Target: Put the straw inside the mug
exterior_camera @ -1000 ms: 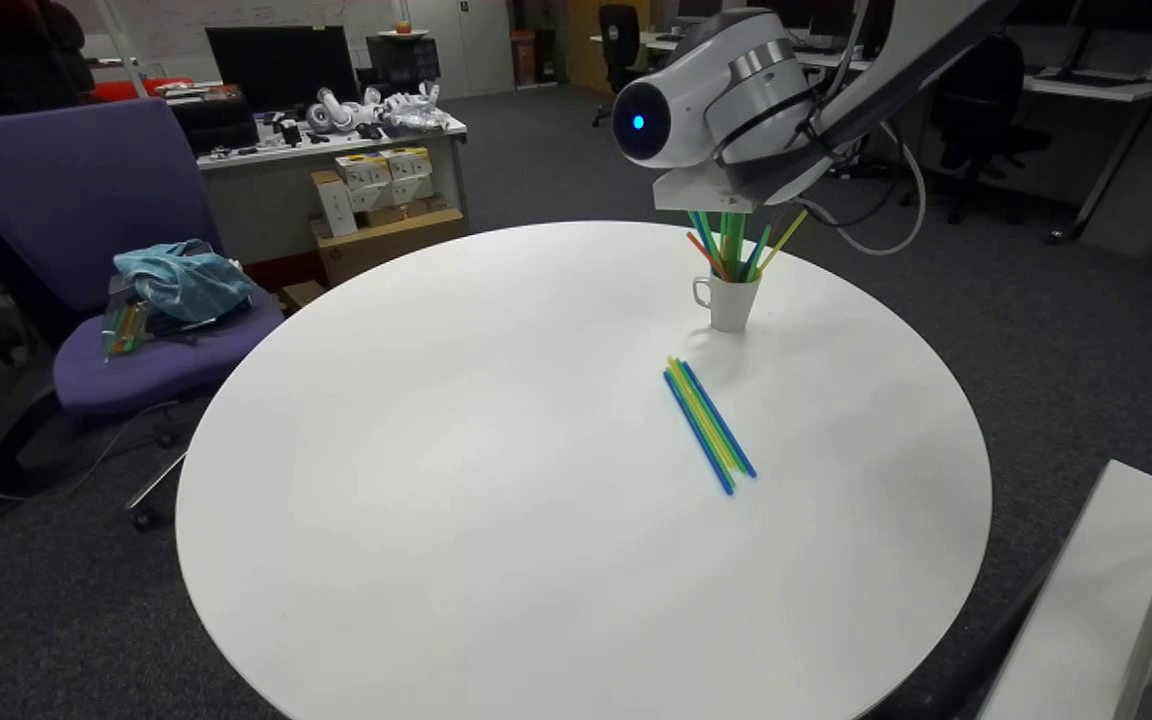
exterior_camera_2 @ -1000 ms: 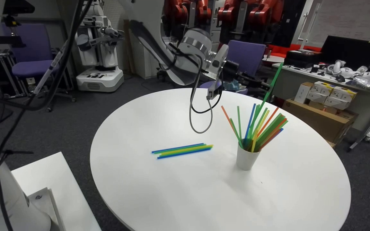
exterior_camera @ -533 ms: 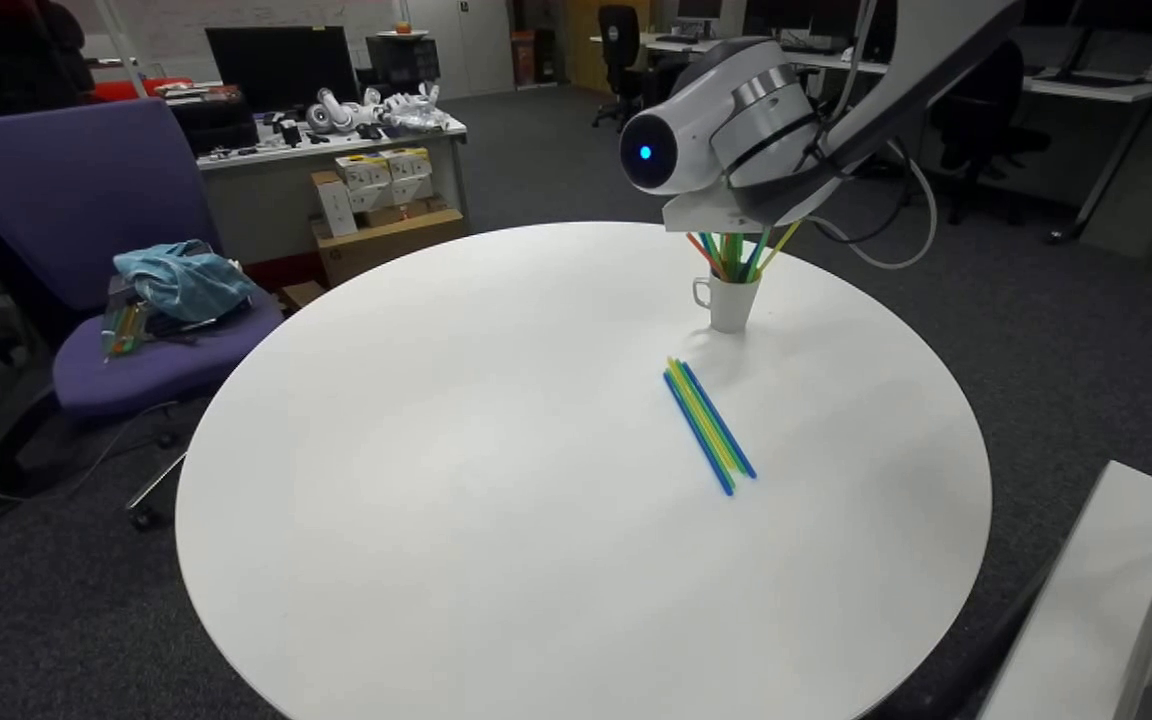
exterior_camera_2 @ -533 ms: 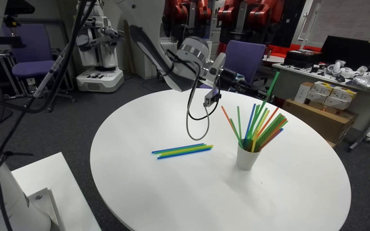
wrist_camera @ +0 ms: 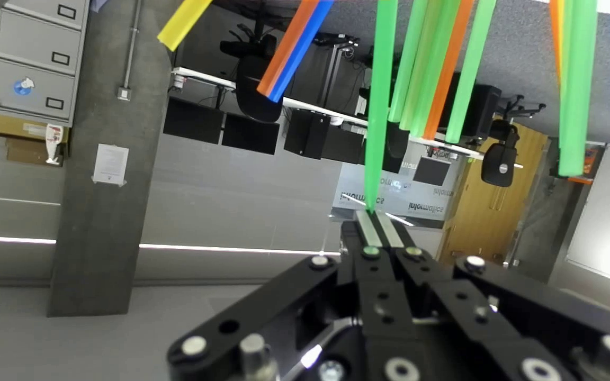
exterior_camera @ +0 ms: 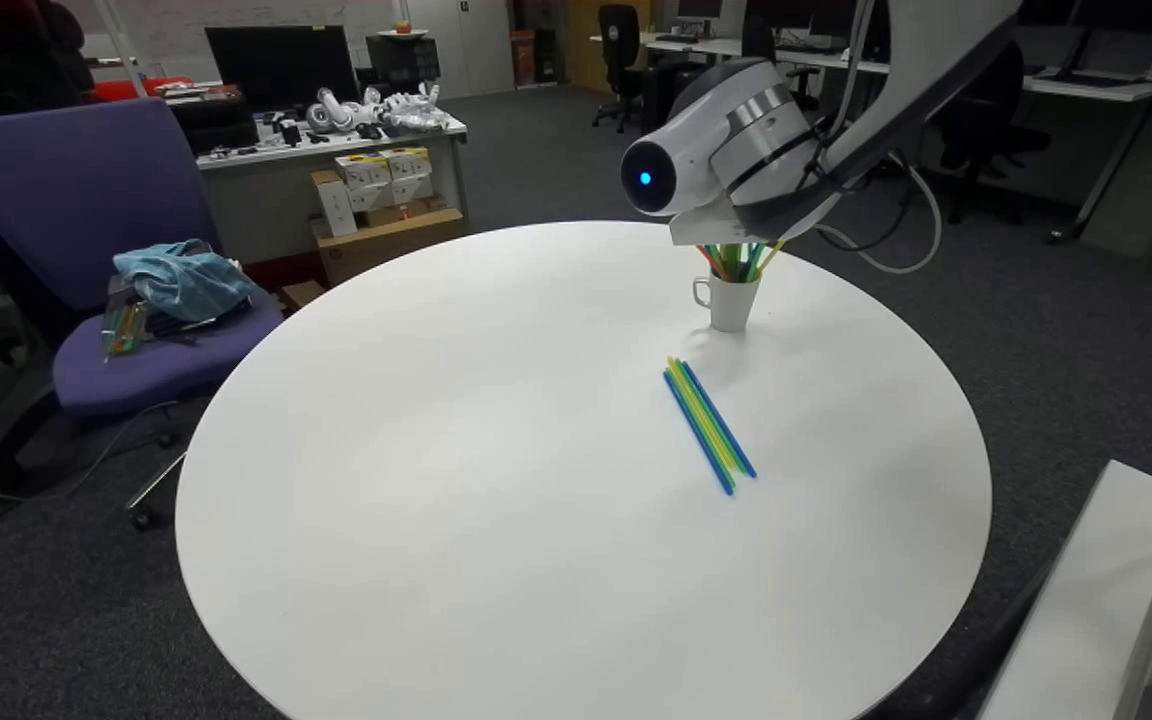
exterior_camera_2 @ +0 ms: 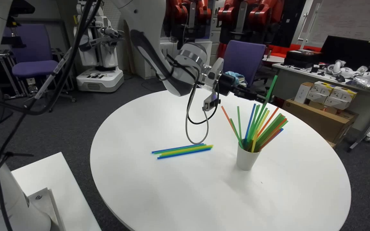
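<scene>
My gripper (exterior_camera_2: 265,98) is shut on a green straw (exterior_camera_2: 272,86), just above and beside the bunch of straws. The straw is tilted, its top sticking up past the fingers. Its lower part runs down among the other straws, so I cannot tell where its lower end is. In the wrist view, the fingertips (wrist_camera: 373,213) pinch the green straw (wrist_camera: 380,95). The white mug (exterior_camera_2: 246,160) stands upright on the table, full of coloured straws, and its handle shows in an exterior view (exterior_camera: 731,308). There the arm hides the gripper.
Several blue, green and yellow straws (exterior_camera_2: 181,151) lie side by side on the round white table (exterior_camera_2: 185,192), near the mug. They also show in an exterior view (exterior_camera: 708,425). A cable loop (exterior_camera_2: 198,141) hangs from the wrist above the table.
The arm and gripper have moved down, lowering the held green straw towards the mug among the other straws. The mug and the straws on the table have not moved.
</scene>
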`<state>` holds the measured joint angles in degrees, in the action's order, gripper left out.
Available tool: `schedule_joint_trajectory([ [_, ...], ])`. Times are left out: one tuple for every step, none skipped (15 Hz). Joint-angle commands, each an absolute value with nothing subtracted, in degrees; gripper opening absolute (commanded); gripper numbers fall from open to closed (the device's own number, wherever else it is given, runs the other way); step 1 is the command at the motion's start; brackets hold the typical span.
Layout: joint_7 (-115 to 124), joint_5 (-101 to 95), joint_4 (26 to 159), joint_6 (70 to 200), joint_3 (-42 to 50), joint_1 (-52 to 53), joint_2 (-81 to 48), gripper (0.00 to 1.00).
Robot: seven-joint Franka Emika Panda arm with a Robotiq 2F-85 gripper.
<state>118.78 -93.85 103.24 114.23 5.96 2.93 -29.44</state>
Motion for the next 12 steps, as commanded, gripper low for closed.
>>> schedule_joint_trajectory([
  [118.25,-96.31,104.03,111.51,4.27,1.89,-29.32,0.26],
  [118.27,-96.38,104.05,111.41,4.11,1.86,-29.41,0.28],
  [118.39,-96.46,104.1,111.3,3.97,1.85,-29.49,0.33],
  [118.43,-96.52,104.12,111.17,3.85,1.83,-29.61,0.41],
  [118.46,-96.64,104.13,111.08,3.76,1.83,-29.7,0.5],
  [118.51,-96.73,104.18,111.03,3.69,1.83,-29.75,0.56],
  [118.56,-96.85,104.22,111.08,3.65,1.81,-29.76,0.63],
  [118.59,-96.88,104.23,111.13,3.62,1.77,-29.77,0.71],
  [118.59,-96.9,104.23,111.15,3.6,1.75,-29.76,0.78],
  [118.6,-96.92,104.22,111.17,3.59,1.72,-29.76,0.85],
  [118.67,-96.88,104.22,111.25,3.57,1.68,-29.72,0.93],
  [118.77,-96.74,104.19,111.38,3.53,1.61,-29.65,0.99],
])
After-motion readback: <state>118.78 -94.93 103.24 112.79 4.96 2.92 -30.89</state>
